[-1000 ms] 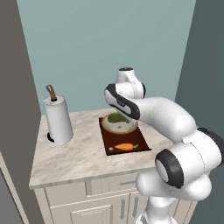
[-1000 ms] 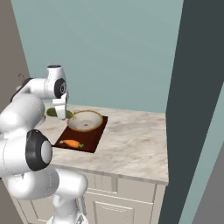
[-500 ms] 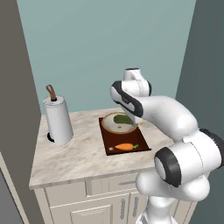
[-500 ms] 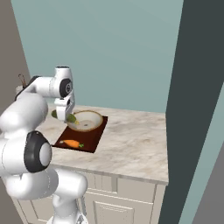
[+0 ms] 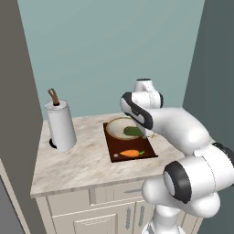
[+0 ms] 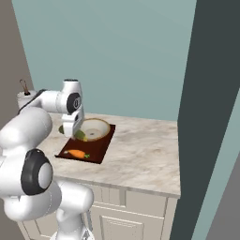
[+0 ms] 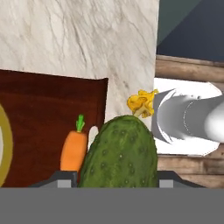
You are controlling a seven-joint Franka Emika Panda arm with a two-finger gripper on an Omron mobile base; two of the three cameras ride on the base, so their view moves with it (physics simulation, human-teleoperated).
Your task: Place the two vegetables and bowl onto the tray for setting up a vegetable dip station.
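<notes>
The gripper (image 7: 117, 186) has the cucumber (image 7: 119, 154) clamped between its two dark finger tips, and in the hand view the bumpy green body rises up big and close with its yellow blossom end (image 7: 141, 104) at the top. From the left base view, the cucumber (image 5: 133, 131) hangs over the bowl (image 5: 119, 128), carried above the near-right part of its rim; whether it touches the bowl cannot be told from here. The right base view shows the same thing: the cucumber (image 6: 79, 135) sits low at the end of the white arm, just beside the bowl (image 6: 96, 129). The bowl is on the tray (image 5: 147, 151), at its far end, and the carrot (image 5: 130, 153) lies flat on the tray's near end, green top pointing right, well clear of the bowl. In the hand view the carrot (image 7: 73, 150) lies on the dark reddish board (image 7: 39, 113), just left of the cucumber. The tray rests on the marble countertop (image 5: 73, 164), and a paper towel roll (image 5: 61, 126) stands upright on its holder off to the left, well apart from the tray.
</notes>
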